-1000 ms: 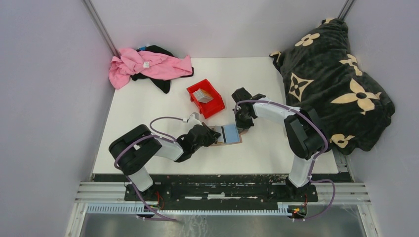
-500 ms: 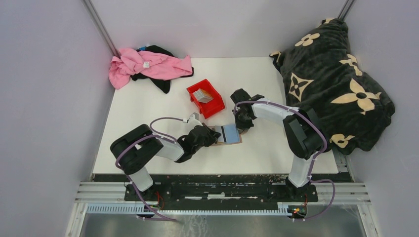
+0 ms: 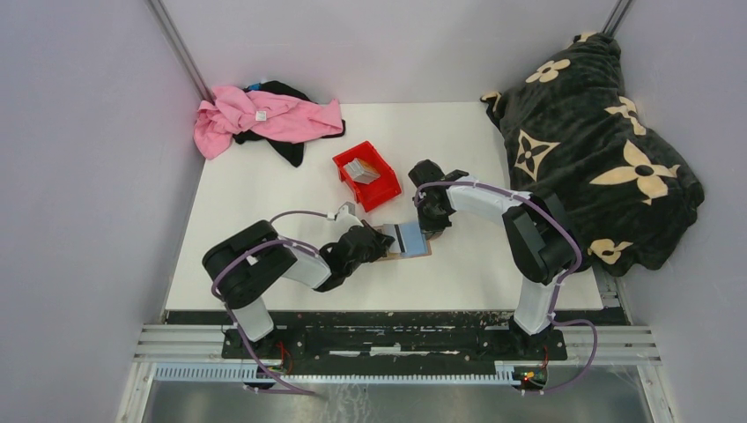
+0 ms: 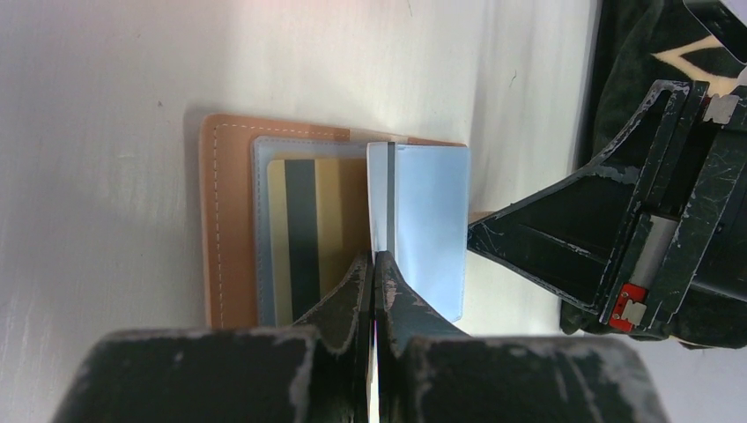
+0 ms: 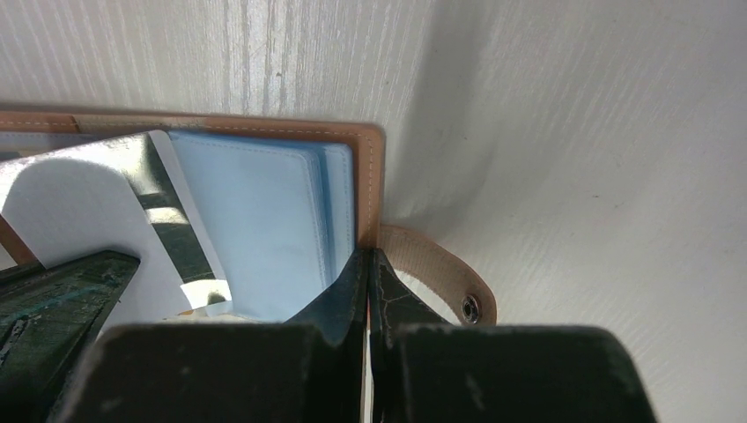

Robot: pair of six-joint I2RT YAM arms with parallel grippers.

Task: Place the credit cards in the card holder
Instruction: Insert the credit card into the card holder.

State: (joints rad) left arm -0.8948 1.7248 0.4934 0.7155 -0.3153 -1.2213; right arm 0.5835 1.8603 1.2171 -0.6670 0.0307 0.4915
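The tan-brown stitched leather card holder has pale blue sleeves. One sleeve shows a gold-yellow plastic card with a dark stripe. A silver-grey plastic card is black-striped too. On the white desk, a bright red plastic bin holds grey cards. At the far left corner a pink crumpled cloth lies over black fabric. On the right edge is a black plush blanket with cream flower motifs.

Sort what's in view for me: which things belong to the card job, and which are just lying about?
Job: card holder; grey striped card in left claw; gold card already slotted; spare cards in red bin.
Lying about: pink cloth; black garment; floral blanket.
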